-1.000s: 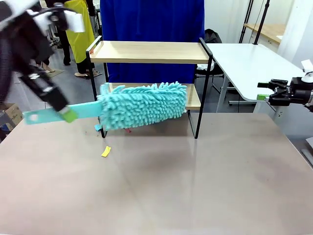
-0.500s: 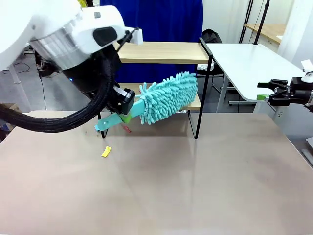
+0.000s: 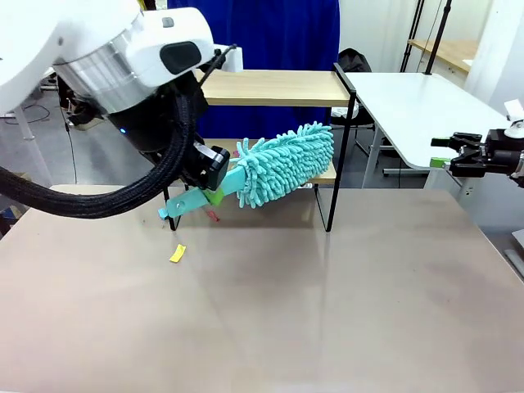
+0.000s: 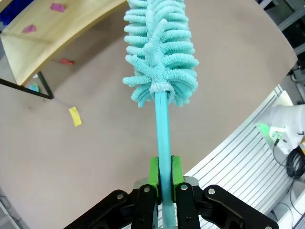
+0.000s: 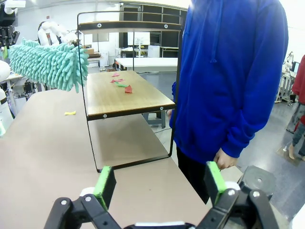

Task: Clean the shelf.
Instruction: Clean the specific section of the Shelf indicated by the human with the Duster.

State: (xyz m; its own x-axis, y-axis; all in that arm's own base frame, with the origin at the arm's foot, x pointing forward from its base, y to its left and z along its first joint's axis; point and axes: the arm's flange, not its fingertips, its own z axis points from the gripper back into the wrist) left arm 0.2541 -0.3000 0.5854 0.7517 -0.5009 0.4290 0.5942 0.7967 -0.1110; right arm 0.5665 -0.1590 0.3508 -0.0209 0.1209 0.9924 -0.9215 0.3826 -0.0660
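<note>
Before the shelf (image 3: 278,88), a yellow scrap (image 3: 178,253) dots the table (image 3: 327,311).

Duster (image 3: 282,164) head + L arm (image 3: 123,74) block shelf (image 3: 278,88) lower-tier front; table (image 3: 344,295) mid & R side open

Shelf (image 3: 270,87) on table (image 3: 327,311), duster (image 3: 282,162) before it
</note>
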